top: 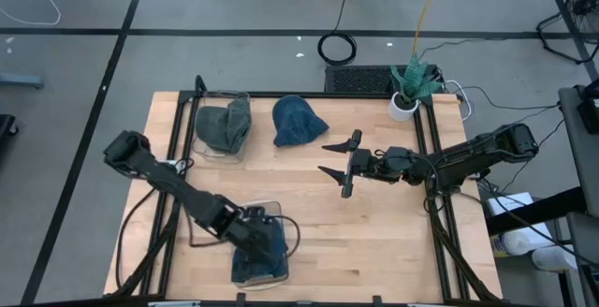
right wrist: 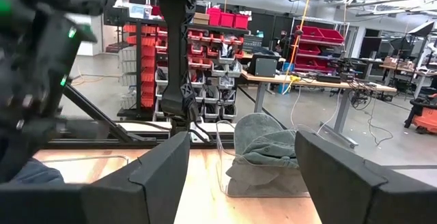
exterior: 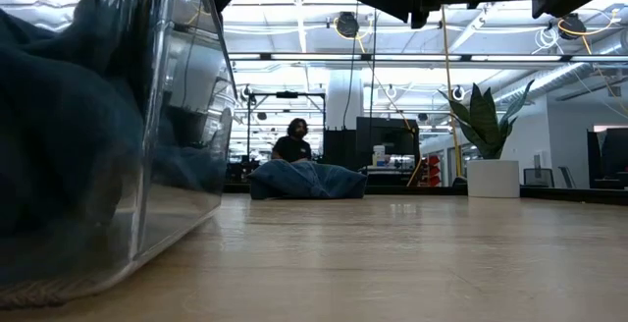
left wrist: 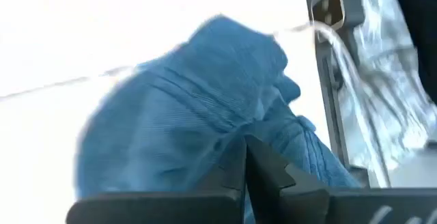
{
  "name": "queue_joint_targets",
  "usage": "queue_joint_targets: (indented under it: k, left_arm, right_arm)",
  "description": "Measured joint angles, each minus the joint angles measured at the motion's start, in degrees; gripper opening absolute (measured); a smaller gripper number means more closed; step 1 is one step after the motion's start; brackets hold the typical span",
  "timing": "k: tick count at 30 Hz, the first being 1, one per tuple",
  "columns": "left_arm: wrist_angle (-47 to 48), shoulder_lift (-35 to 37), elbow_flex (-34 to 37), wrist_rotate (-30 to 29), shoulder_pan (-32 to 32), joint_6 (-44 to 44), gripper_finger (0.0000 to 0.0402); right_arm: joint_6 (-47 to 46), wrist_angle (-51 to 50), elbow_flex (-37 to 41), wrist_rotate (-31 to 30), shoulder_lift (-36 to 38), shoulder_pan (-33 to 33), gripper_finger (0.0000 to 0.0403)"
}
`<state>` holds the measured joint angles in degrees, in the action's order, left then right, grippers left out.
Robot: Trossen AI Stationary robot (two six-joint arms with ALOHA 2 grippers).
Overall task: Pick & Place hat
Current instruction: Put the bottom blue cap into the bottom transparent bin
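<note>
Wooden tabletop (top: pixel 374 241), workshop behind: I pinch a hat in the near clear bin.

My left gripper (top: pixel 260 243) is closed tight on the dark blue hat (left wrist: pixel 205 108) inside the clear bin (top: pixel 285 268), gathering cloth to lift; my right gripper (top: pixel 335 162) waits mid-table, spread wide, empty.

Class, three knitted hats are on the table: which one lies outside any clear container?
The blue knitted hat at the table's middle back; the others sit in clear containers.

Red bin shelves (right wrist: pixel 218 60) and desks (right wrist: pixel 321 87) (cluttered) fill a brightly lit workshop.
</note>
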<state>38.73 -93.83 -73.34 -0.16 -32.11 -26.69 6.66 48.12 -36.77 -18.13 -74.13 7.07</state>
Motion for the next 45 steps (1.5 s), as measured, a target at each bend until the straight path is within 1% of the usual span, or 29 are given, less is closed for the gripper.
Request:
queue_joint_targets:
  k: [2,4,7,8,9,11,14,17,21,26,30,32,37,41,45]
  left_arm:
    - [0.2,2.5,0.0,-2.8,-0.5,0.9,0.0005]
    - [0.1,4.8,0.0,-7.0,-1.1,2.3,0.0004]
    - [-0.8,6.6,0.0,-14.4,-1.4,2.6,0.0005]
    - [-1.3,6.7,0.0,-15.3,-1.2,2.7,0.0004]
    - [-1.8,6.6,0.0,-15.0,-1.0,3.1,0.0003]
    - [-3.8,5.2,0.0,-12.6,-0.5,4.3,0.0004]
    - [-5.7,1.9,0.0,-8.7,0.1,5.8,0.0004]
    - [-5.9,-1.6,0.0,-5.7,0.7,5.3,0.0003]
    - [-6.3,-5.8,0.0,-4.4,1.4,3.8,0.0006]
    - [-6.4,-10.1,0.0,1.2,3.2,2.5,0.0003]
    - [-6.6,-11.9,-0.1,3.7,4.3,2.3,0.0007]
    - [-6.9,-12.5,-0.1,3.6,4.8,2.4,0.0011]
    - [-6.6,-11.8,0.0,4.3,5.8,2.8,0.0004]
    - [-5.0,-7.7,0.0,4.2,5.6,2.9,0.0006]
    - [-3.1,-2.3,0.0,-1.2,4.4,2.8,0.0003]
  right_arm:
    - [0.0,0.0,0.0,0.0,0.0,0.0,0.0254]
    - [0.0,0.0,0.0,0.0,0.0,0.0,0.0254]
    - [0.0,0.0,0.0,0.0,0.0,0.0,0.0254]
    - [0.0,0.0,0.0,0.0,0.0,0.0,0.0254]
    - [0.0,0.0,0.0,0.0,0.0,0.0,0.0254]
    - [0.0,0.0,0.0,0.0,0.0,0.0,0.0254]
    - [0.0,0.0,0.0,0.0,0.0,0.0,0.0254]
    - [0.0,0.0,0.0,0.0,0.0,0.0,0.0254]
    - [0.0,0.0,0.0,0.0,0.0,0.0,0.0254]
    - [0.0,0.0,0.0,0.0,0.0,0.0,0.0254]
    - [0.0,0.0,0.0,0.0,0.0,0.0,0.0254]
    - [0.0,0.0,0.0,0.0,0.0,0.0,0.0254]
    - [0.0,0.0,0.0,0.0,0.0,0.0,0.0254]
    - [0.0,0.0,0.0,0.0,0.0,0.0,0.0254]
    - [0.0,0.0,0.0,0.0,0.0,0.0,0.0254]
